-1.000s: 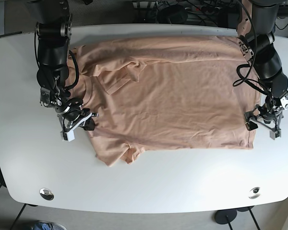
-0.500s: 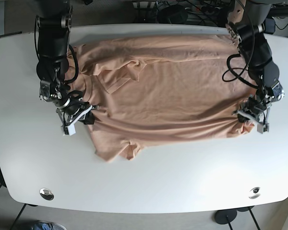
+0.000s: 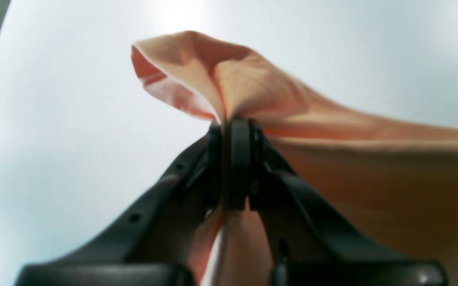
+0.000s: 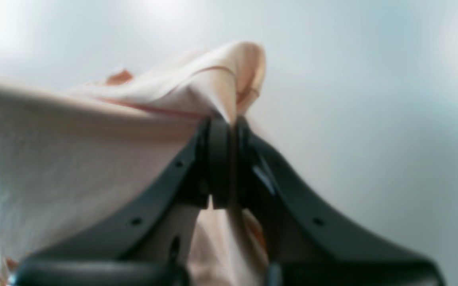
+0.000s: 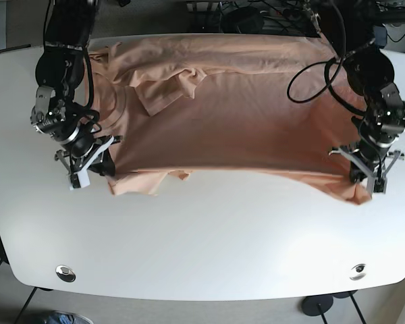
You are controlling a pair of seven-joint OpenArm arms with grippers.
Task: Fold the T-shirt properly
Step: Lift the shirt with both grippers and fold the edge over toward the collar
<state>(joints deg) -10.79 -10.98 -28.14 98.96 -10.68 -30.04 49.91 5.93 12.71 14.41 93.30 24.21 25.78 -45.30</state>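
A peach T-shirt [image 5: 243,108] lies spread across the white table [image 5: 209,243], its near edge raised and drawn taut between the two arms. At the right of the base view my left gripper [image 5: 368,179] is shut on the shirt's lower corner. The left wrist view shows that gripper [image 3: 229,127] pinching a peak of peach cloth [image 3: 372,167]. At the left of the base view my right gripper [image 5: 94,165] is shut on the other near corner by a sleeve. Its wrist view shows the gripper [image 4: 229,123] clamped on a fold of fabric [image 4: 54,139]. A loose fold [image 5: 165,91] bunches near the back left.
Cables and dark equipment [image 5: 256,17] crowd the space behind the table's far edge. Two round metal fittings [image 5: 65,273] [image 5: 358,271] sit near the front corners. The white surface runs wide in front of the shirt.
Both grippers have risen and moved back with the shirt's near corners. The near edge has lifted off the table and drawn back toward the far side, stretching taut.
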